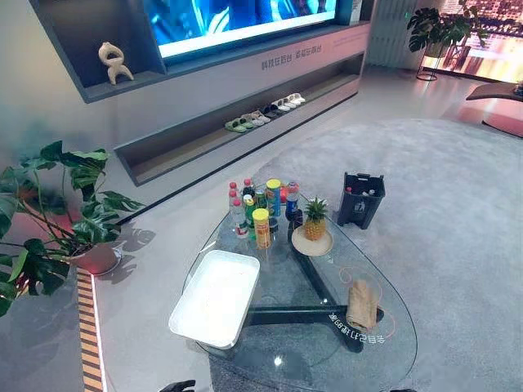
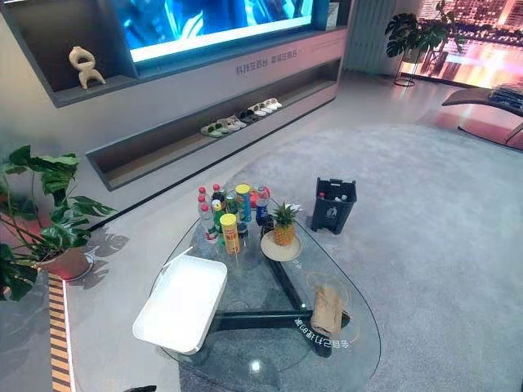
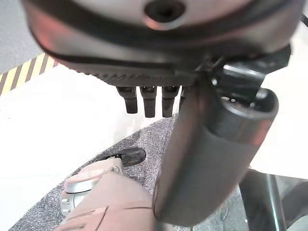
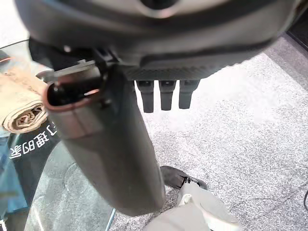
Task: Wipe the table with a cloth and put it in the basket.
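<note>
L eye view: glass counter (image 1: 409, 351) in front of me. The cloth (image 1: 361, 305) lies rolled up on its near right part, well apart from everything else on the glass. Its long axis runs roughly away from me, near end to far end. The white basket (image 1: 214, 298) sits on the near left side, w/ bottles (image 1: 261, 204) and a pineapple (image 1: 315, 220) on a plate (image 1: 312, 243) further back in the middle. A black bin (image 1: 361, 199) stands on the carpet beyond the counter. I take the white one for the drop-off, but can't be sure. R eye view: same layout, nothing new. L wrist view: my left robot hand (image 3: 207, 159) hangs over carpet and pale floor w/ fingers (image 3: 149, 101) straight, thumb out, holding nothing. R wrist view: my right robot hand (image 4: 110, 154) is likewise relaxed and empty, fingers straight. It hangs off the counter's edge, and the cloth's rolled end lies on the glass just past the thumb side. So the cloth is fwd and slightly inward of the right robot hand, clearly nearer to it than to the left. My guess is the right arm should go, closing across the roll's short side, not along it. The head views give the layout and the roll's axis. The wrist views add the finger state and how near the cloth is.
</note>
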